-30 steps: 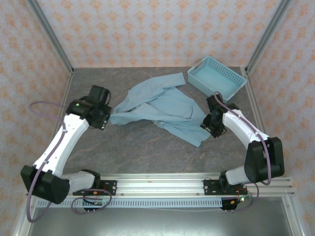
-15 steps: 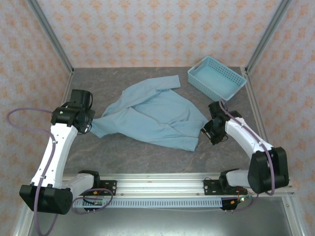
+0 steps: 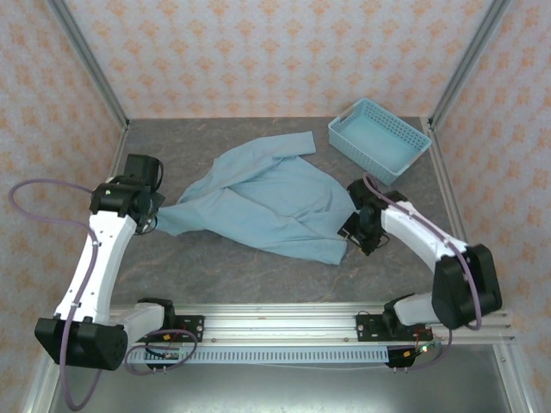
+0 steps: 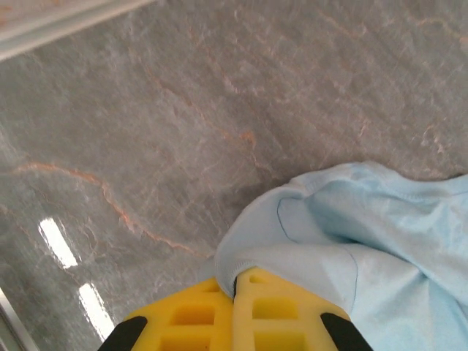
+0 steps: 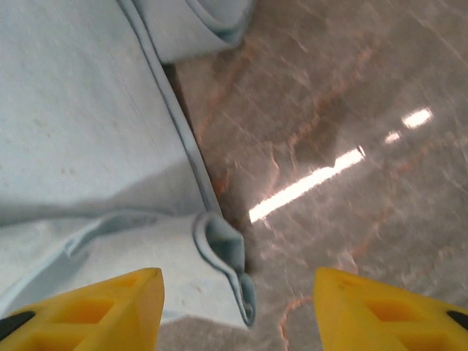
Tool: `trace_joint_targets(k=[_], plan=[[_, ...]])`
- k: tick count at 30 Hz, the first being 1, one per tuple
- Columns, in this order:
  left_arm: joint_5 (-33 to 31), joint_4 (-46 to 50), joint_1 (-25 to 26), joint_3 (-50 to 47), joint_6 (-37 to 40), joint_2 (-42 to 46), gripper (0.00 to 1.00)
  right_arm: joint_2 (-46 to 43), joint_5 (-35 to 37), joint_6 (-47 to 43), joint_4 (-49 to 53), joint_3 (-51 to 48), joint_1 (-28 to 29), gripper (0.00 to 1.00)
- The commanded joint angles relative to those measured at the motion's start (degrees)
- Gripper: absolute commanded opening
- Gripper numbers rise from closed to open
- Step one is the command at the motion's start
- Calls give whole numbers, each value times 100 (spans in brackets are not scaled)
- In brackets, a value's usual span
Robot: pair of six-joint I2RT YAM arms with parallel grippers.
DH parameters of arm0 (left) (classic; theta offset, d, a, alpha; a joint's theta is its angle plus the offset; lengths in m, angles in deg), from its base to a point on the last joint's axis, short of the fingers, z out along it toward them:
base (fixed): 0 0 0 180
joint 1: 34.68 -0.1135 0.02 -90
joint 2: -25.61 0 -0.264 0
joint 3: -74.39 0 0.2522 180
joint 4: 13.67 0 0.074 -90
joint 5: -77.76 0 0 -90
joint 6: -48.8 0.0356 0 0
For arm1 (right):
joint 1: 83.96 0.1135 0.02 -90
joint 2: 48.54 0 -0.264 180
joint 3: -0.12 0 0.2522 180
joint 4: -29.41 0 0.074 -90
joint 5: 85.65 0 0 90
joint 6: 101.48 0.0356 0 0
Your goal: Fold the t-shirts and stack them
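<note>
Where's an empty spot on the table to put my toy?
The near strip of table between the shirt and the metal rail is bare. So is the far left corner. The middle and the basket side are crowded.

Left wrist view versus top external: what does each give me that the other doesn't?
Left wrist: the left gripper pinched shut on a bunched edge of the t-shirt. Top external: the t-shirt's whole crumpled spread, the basket far right, the right gripper at the cloth's right edge. Both: light blue cloth on the grey table.
</note>
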Motion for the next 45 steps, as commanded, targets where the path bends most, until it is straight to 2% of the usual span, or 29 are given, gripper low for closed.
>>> trace_joint_targets(k=[1,8,14,18,21,25,27,29,31,33,36,40,45], plan=[[-615,298,-64,297,210,-88,0,710,216,-491,-432,534,-6,49],[-495,252,-64,253,78,-65,0,2042,443,-713,-317,1125,6,38],[-776,412,-73,370,158,165,0,2926,845,-1072,-177,1938,-290,7],[-618,386,-73,99,74,363,0,3749,972,-1445,9,3190,-467,1],[-314,225,-73,-177,19,482,0,4284,1102,-1774,330,4310,-472,0],[61,52,-73,-471,-14,599,0,4445,1245,-2050,569,5176,-479,0],[314,-34,-73,-627,-1,600,0,4264,1199,-2158,575,5236,-472,9],[566,-89,-69,-801,-1,614,0,3923,1149,-2198,549,5076,-455,23],[753,-170,-66,-1026,-1,677,0,3362,1164,-2149,512,4600,-414,37],[850,-226,-64,-1194,-7,746,0,2672,1225,-2027,446,3955,-351,46],[913,-273,-68,-1330,29,784,0,1577,1188,-1756,369,2710,-147,52],[944,-323,-64,-1375,120,691,0,402,1072,-1361,438,1203,477,59],[962,-419,-64,-1409,127,601,0,-309,917,-986,271,115,1338,66]])
